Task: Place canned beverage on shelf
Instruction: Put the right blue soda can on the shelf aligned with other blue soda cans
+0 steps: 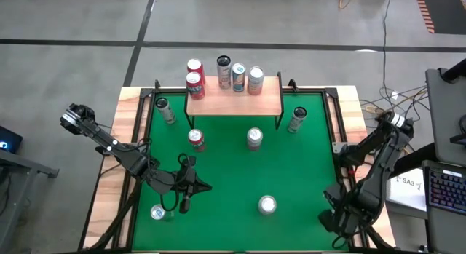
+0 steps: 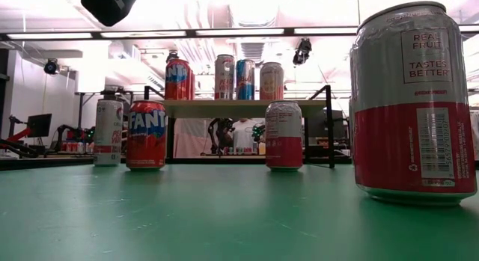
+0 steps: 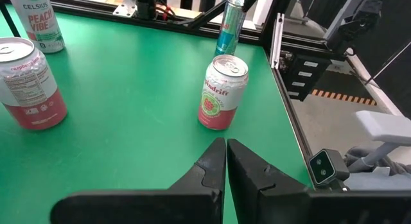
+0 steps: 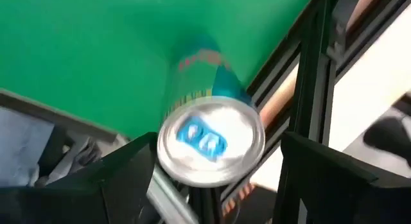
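Note:
A slim teal-and-silver can (image 4: 209, 137) stands on the green table by its right edge, also in the left wrist view (image 3: 229, 25). My right gripper (image 4: 212, 176) hangs over it, pointing steeply down and open. One finger (image 4: 122, 179) is on each side of the can's top; whether they touch it I cannot tell. In the high view the right gripper (image 1: 336, 210) hides this can. The shelf (image 1: 233, 100) stands at the table's far middle with several cans on its wooden top. My left gripper (image 1: 204, 186) waits shut above the near-left table, seen too in its wrist view (image 3: 225, 147).
Loose cans stand on the table: a Fanta (image 1: 196, 140), a silver-and-red one (image 1: 254, 138), a Spindrift (image 1: 267, 204), a Celsius (image 1: 297, 119), one left of the shelf (image 1: 166, 110), one near-left (image 1: 158, 212). Black frame rails (image 3: 276, 44) run along the right edge.

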Controlling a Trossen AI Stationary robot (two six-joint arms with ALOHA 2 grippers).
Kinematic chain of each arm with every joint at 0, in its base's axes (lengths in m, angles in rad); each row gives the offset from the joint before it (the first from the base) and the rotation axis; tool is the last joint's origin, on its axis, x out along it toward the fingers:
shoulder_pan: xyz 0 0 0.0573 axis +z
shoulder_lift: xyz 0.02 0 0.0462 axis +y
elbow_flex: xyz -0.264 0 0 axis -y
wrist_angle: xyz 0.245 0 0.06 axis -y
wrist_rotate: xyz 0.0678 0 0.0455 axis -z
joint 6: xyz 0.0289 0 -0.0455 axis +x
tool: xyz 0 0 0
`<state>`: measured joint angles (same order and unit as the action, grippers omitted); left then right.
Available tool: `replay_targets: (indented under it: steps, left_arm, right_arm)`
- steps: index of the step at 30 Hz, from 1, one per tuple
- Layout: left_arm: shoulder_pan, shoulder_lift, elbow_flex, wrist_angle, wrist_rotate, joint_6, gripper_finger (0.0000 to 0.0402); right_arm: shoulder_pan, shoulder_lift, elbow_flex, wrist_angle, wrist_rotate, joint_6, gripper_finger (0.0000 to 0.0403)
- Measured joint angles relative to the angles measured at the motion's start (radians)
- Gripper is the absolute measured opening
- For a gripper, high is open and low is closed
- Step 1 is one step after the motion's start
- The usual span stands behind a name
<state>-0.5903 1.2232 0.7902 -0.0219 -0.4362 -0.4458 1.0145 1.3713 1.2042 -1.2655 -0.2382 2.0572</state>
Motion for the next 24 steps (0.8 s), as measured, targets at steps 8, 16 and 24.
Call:
replay_targets:
  steps: [8, 16, 24]
  left_arm:
    - [0.000, 0.000, 0.000, 0.007, -0.001, 0.000, 0.0000]
    - [0.000, 0.000, 0.000, 0.026, -0.002, 0.000, 0.0000]
    - [0.000, 0.000, 0.000, 0.030, -0.002, 0.000, 0.0000]
  right_arm:
    - [0.000, 0.022, -0.082, 0.056, 0.038, 0.001, 0.0314]
    - [0.000, 0.038, -0.137, 0.111, 0.037, 0.007, 0.0225]
    - [-0.002, 0.041, -0.052, -0.041, 0.235, 0.013, 0.0224]
